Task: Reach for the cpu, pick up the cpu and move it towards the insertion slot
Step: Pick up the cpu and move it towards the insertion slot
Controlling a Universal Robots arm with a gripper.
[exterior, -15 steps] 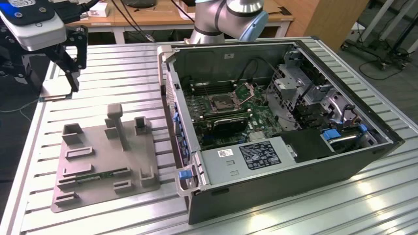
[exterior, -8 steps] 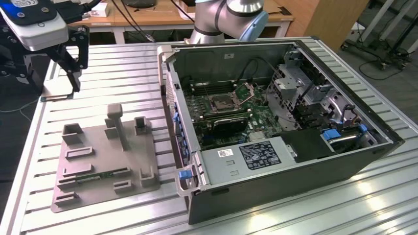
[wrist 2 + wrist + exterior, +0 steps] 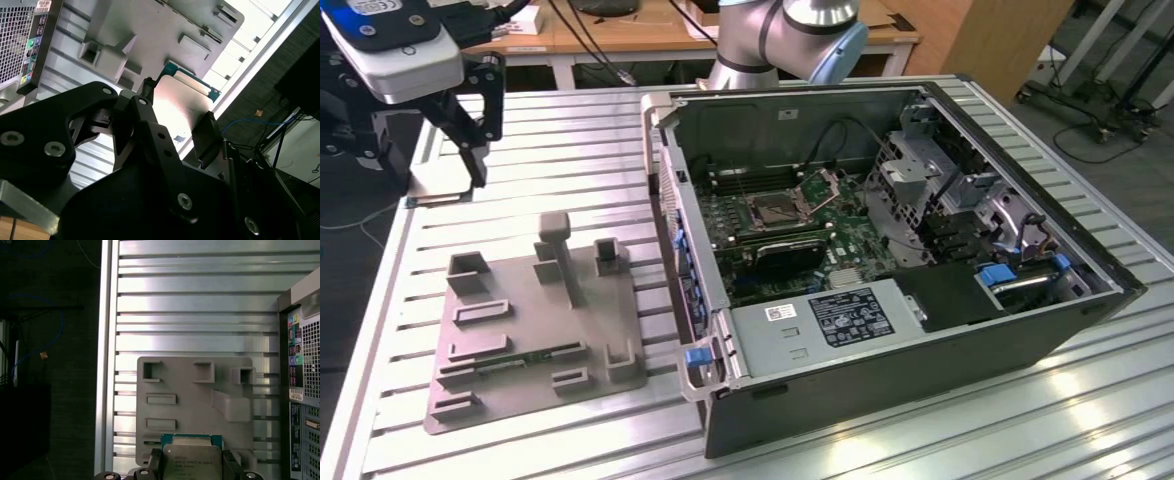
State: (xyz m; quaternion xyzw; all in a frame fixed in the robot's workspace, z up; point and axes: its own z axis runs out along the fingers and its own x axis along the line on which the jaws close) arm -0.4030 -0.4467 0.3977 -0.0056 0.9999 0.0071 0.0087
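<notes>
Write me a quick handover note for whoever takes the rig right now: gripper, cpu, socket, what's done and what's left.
Gripper: shut on the cpu, fingers on its opposite edges, up above the grey holder tray at the exterior view's left.
Insertion slot: inside the open computer case, frame raised, nothing in it.
Done: reach and pick-up.
Left: carrying the cpu across to the slot.

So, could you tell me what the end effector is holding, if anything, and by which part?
The end effector holds the cpu, gripped by two opposite edges between its fingers.
</notes>
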